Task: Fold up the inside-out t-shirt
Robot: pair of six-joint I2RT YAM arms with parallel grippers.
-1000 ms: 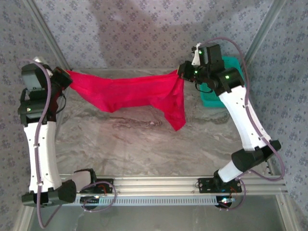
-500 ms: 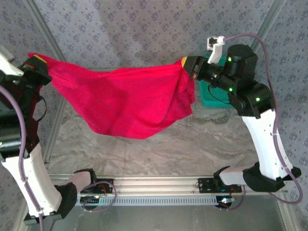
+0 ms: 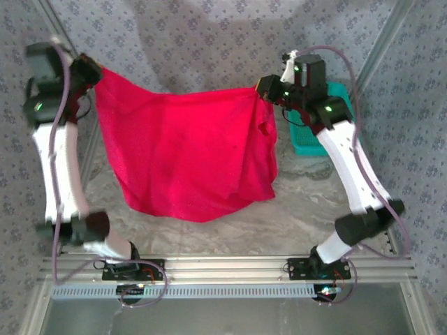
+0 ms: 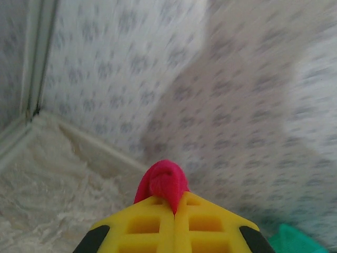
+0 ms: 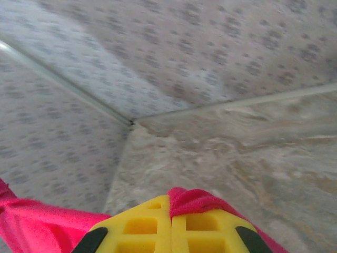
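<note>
Clearly both hands are clamped shut on cloth: the left hand [image 3: 89, 70] pinches one end of the t-shirt's [image 3: 188, 153] upper edge and the right hand [image 3: 267, 89] the other. Held apart, they spread it like a curtain above the desk [image 3: 328, 202], probably to lay it flat.

patterned walls [image 3: 209, 42], marbled tabletop [image 3: 300, 209]

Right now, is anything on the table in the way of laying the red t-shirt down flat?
Nothing visible does. The t-shirt hangs between left hand and right hand; the teal basket sits clear to its right. The table under the cloth is hidden.
</note>
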